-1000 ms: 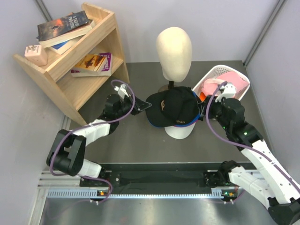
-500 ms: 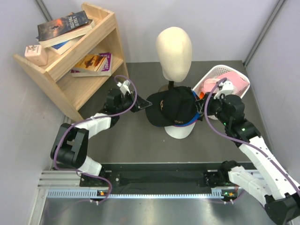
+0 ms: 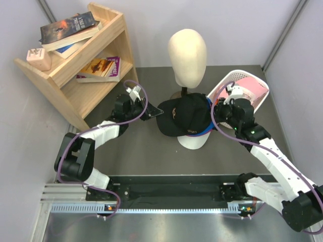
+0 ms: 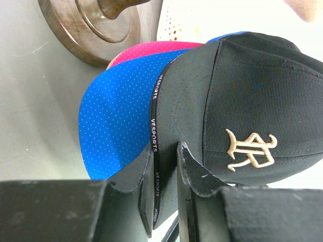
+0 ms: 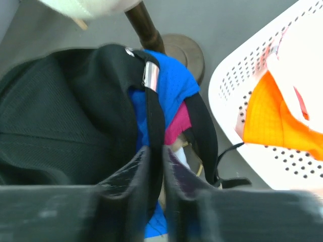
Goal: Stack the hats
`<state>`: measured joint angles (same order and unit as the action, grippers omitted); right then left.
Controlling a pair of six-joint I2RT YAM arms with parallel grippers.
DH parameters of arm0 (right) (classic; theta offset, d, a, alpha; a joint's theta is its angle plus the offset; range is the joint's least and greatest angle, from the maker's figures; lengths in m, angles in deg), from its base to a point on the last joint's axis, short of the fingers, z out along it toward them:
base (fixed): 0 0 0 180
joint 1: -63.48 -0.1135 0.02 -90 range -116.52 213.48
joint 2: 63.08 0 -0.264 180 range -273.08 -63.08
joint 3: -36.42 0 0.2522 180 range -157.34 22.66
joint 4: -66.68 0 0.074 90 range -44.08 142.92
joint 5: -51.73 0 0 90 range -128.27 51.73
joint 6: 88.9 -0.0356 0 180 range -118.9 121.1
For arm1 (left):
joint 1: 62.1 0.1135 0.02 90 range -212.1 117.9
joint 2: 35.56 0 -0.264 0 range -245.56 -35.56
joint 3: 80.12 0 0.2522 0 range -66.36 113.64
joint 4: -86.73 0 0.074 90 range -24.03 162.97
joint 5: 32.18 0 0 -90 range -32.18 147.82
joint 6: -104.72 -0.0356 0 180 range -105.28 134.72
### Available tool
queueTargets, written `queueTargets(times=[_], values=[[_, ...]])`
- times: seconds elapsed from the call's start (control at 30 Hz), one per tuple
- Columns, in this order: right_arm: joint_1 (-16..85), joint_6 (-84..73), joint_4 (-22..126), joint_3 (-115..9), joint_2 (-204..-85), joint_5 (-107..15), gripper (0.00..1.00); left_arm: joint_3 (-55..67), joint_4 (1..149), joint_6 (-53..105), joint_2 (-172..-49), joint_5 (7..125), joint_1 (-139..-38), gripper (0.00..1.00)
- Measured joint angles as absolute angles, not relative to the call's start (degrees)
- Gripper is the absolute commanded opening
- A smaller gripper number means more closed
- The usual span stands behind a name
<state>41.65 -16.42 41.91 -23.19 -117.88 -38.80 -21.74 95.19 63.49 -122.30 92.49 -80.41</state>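
The black cap [image 3: 185, 117] sits on top in the middle of the table [image 3: 146, 151] and hides most of the caps under it. Only the edges of a blue cap [image 4: 118, 116] and a pink-red cap [image 4: 151, 50] peek out. A white thing [image 3: 192, 142] shows at the near side under them, and I cannot tell what it is.

The left gripper [image 4: 165, 151] is almost closed and pinches the black cap's brim on the left. The right gripper [image 5: 155, 151] is almost closed too and pinches the black cap's back strap on the right.

Just past it on the right, a white basket [image 5: 234, 88] holds an orange hat [image 5: 272, 116] and a light pink hat [image 3: 249, 86]. Just behind the caps stands a cream head [image 3: 187, 50]. Far left is a wooden shelf [image 3: 96, 91] with books [image 3: 68, 27].
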Motion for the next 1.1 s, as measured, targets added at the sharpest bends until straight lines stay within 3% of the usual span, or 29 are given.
queueTargets(times=[0.5,0.93,1.1], values=[[41.6,-14.9,37.9,-22.7,-113.6,-33.5,0.0,-20.9,93.6,62.1,-121.1,93.0,-80.6,0.0],[42.4,-14.9,40.7,-21.6,-119.3,-30.1,0.0,-17.3,91.8,61.6,-125.3,93.4,-80.6,0.0],[42.5,-15.0,41.6,-21.1,-119.7,-30.0,0.0,-17.1,91.2,61.3,-125.4,93.4,-80.6,0.24]])
